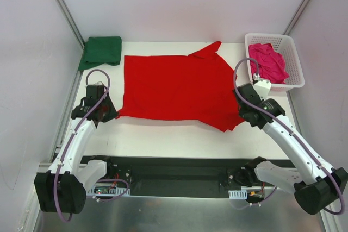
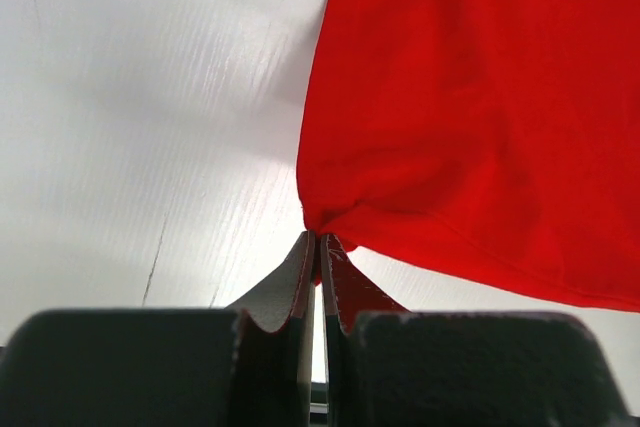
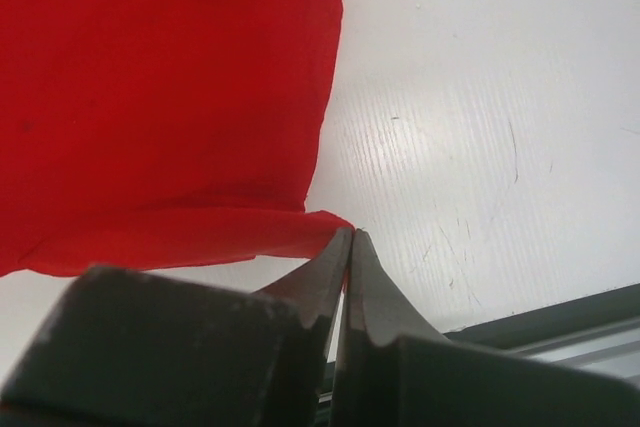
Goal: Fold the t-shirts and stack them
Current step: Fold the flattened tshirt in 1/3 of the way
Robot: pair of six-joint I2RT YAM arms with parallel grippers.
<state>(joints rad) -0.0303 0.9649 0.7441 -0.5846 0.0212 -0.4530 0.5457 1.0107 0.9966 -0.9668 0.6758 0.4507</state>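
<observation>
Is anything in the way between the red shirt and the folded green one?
Nothing visible. Only a narrow strip of bare table separates the red shirt from the green shirt at the far left. The basket with the pink shirt sits off to the right.

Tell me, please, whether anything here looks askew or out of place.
The red t-shirt lies askew: its far right part juts out in a point, and its near edge slants, though the left tool and right tool each pinch a near corner. The magenta t-shirt is crumpled in the basket; the green t-shirt is neatly folded.
</observation>
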